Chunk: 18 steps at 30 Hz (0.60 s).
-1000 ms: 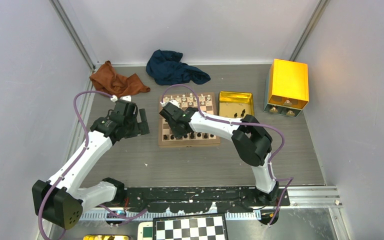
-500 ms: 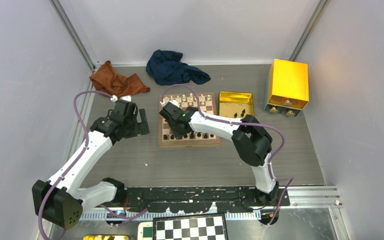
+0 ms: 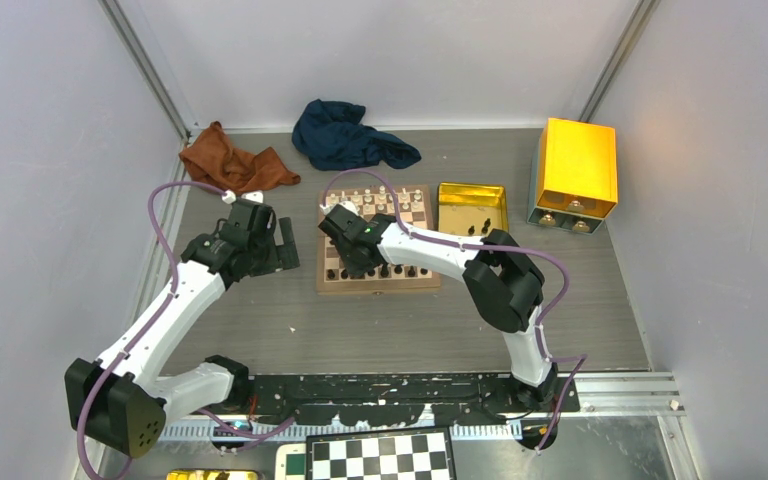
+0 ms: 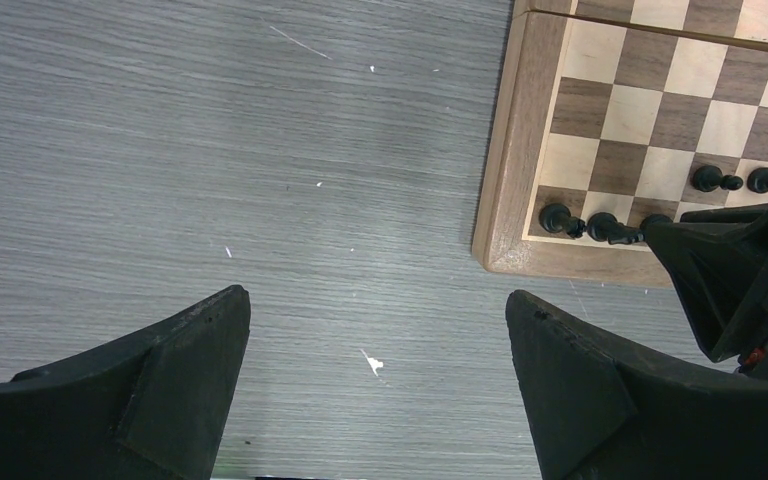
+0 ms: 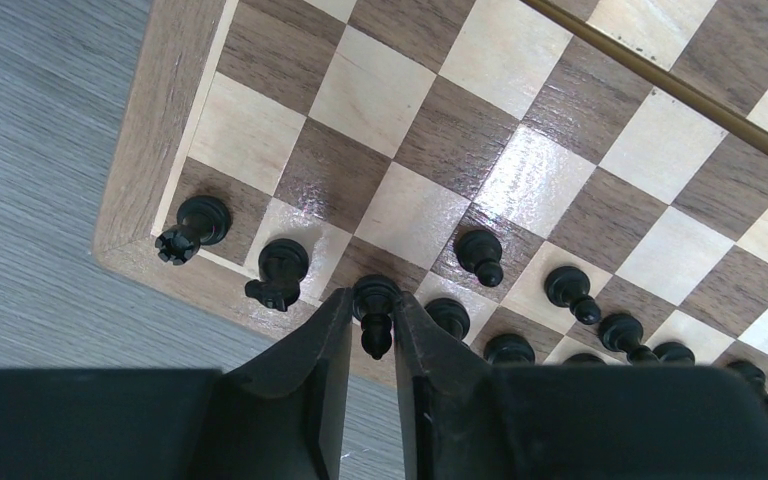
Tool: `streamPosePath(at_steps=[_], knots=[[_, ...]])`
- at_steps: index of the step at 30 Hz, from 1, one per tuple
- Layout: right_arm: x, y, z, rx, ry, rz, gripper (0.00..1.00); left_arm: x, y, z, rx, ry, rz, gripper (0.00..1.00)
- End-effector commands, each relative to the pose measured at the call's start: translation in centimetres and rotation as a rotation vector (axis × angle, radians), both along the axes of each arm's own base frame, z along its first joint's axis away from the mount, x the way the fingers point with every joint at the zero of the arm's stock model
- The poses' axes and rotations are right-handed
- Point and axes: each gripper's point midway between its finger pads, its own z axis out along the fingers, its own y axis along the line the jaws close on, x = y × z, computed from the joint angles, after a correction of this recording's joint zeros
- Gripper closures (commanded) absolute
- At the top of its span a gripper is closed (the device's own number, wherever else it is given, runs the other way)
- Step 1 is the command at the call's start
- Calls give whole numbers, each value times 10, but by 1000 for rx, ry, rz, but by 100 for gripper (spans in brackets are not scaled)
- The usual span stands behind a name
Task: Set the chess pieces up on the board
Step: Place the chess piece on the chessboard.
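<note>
The wooden board lies mid-table, with cream pieces on its far rows and black chess pieces along the near rows. In the right wrist view my right gripper is opening around a black piece that stands upright on the third square of the near row, both fingertips beside its base. A black rook and knight stand to its left and pawns behind it. My left gripper hangs open over bare table left of the board's rim, holding nothing.
A shallow gold tin tray with a few pieces lies right of the board, and a yellow box beyond it. An orange cloth and a blue cloth lie at the back. A black-and-white checkered board sits at the near edge.
</note>
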Motion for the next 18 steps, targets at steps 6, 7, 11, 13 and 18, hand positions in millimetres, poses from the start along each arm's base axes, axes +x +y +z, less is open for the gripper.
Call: streamPosePath(at_steps=[6,7,11,13,18], knots=[[8,13,24,56,-38,16,69,9,-3,5,-15,-41,-7,0],[8,13,25,57,-40,17,69,9,-3,5,-16,-42,-7,0],[11,15,35,69,-58,18,69,9,-3,5,-17,-42,-7,0],[12,15,43,75,-71,18,69,9,-3,5,-18,-40,-7,0],[16,16,61,89,-101,19,69,10,-4,5,-21,-41,-6,0]])
